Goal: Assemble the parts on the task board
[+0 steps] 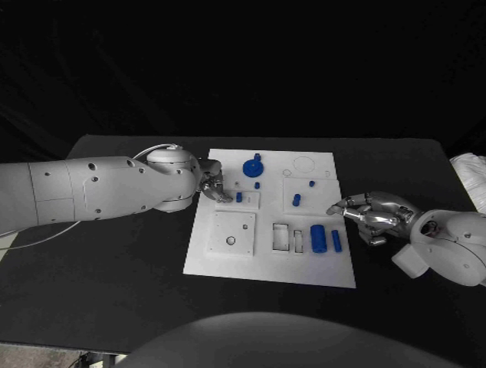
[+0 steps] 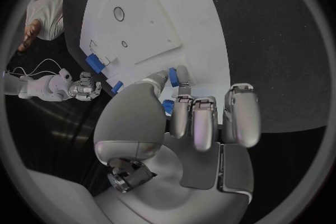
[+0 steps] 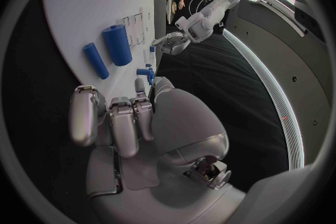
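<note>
The white task board lies mid-table. My left hand sits at the board's left edge, thumb and fingers closed but empty near a small blue peg on a raised white block. A round blue part and further small blue pegs stand farther back. A thick blue cylinder and a thin one lie near the right edge. My right hand hovers just off that edge, fingers curled, holding nothing.
A white square plate and open rectangular slots occupy the board's near half. A white cloth bundle lies at the table's right edge. Bare black table stretches in front and to the left.
</note>
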